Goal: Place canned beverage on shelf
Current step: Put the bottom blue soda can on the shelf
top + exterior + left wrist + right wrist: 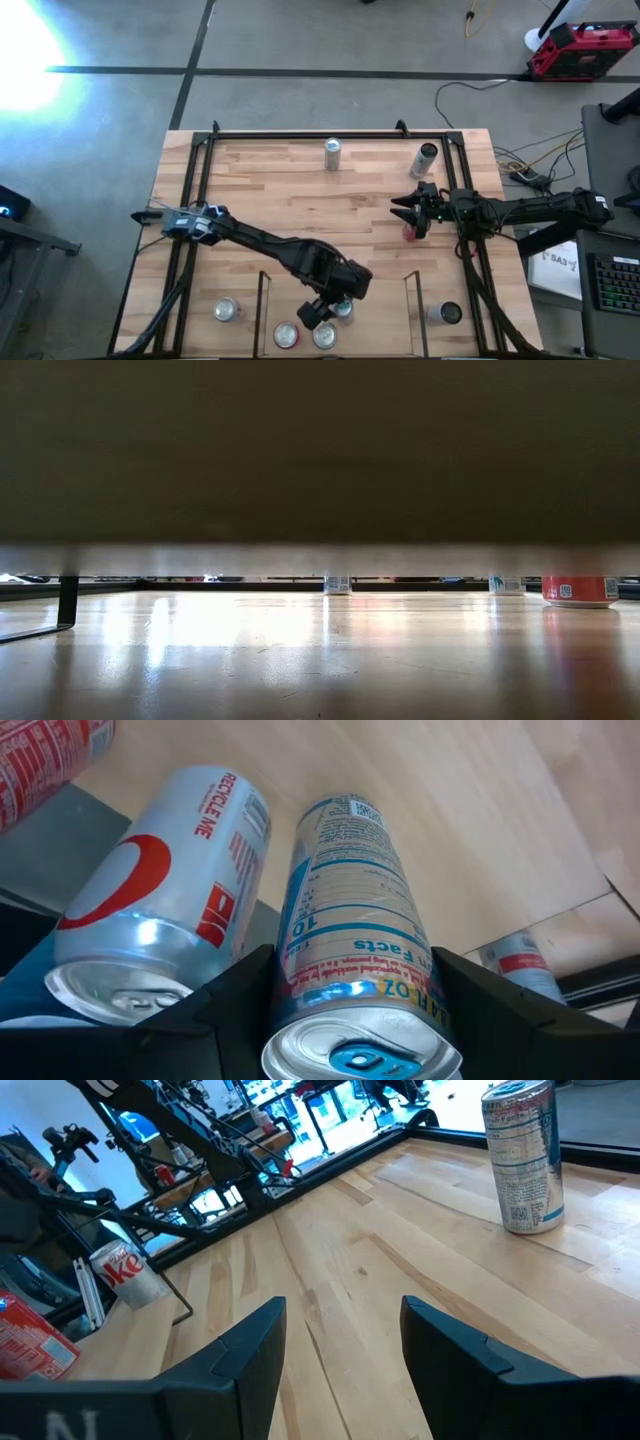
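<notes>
From above, the left claw (330,312) sat low over the shelf (264,300), the small bay with thin black side rails and a light wood floor at the near edge of the pale wooden desk (270,200). It gripped a silver canned beverage with a blue pull tab (343,308), which stood inside the bay just beside a silver can with red markings (287,335) and a red can (these nearer the desk's edge). The right claw (408,212) hovered over the desk's right half, fingers spread, with a red can (409,232) right beneath it and a silver can (332,154) well apart near the far rail.

At desk height, most of the picture was dark; only the red can's base (580,591) and two further can bases showed.

The left wrist camera showed the dark fingers (232,992) pinching the blue-tabbed can (350,930) on both sides, with a silver and red can (160,900) touching or just beside it.

The right wrist camera showed that claw (342,1342) parted over bare wood, nothing between the fingers, a tall silver can (522,1155) standing upright farther off.
</notes>
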Robot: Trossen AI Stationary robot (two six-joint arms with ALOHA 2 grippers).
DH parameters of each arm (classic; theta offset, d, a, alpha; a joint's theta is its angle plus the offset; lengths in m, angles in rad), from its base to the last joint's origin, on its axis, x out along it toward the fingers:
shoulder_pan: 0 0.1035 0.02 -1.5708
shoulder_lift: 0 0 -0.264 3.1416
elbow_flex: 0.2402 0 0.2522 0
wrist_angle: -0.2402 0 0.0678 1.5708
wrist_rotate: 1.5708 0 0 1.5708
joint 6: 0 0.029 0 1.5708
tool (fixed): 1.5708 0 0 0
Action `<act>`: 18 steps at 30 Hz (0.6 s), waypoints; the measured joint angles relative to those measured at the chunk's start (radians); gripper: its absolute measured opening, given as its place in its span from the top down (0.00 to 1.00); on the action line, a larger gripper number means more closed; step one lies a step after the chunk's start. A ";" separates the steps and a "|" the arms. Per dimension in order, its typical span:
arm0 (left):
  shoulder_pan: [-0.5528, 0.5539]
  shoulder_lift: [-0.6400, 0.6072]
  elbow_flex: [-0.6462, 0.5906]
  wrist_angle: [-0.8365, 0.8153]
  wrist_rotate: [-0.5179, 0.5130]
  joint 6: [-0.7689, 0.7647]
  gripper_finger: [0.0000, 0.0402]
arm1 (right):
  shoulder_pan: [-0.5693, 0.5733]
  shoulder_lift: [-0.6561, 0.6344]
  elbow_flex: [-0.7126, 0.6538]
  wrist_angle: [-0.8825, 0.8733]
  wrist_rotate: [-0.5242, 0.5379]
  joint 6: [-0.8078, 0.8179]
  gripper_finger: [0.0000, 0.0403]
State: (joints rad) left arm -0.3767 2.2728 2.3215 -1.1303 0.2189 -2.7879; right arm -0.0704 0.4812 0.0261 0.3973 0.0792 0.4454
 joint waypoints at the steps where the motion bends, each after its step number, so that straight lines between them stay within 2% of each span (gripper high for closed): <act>1: 0.000 0.004 0.000 -0.001 0.000 0.001 0.44 | 0.000 0.000 0.000 0.000 0.000 0.000 0.55; 18: -0.004 0.031 0.010 -0.013 -0.004 0.034 0.43 | 0.000 0.000 0.000 0.000 0.000 0.000 0.55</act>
State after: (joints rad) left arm -0.3809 2.3035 2.3318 -1.1429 0.2150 -2.7542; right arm -0.0700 0.4811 0.0261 0.3977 0.0790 0.4453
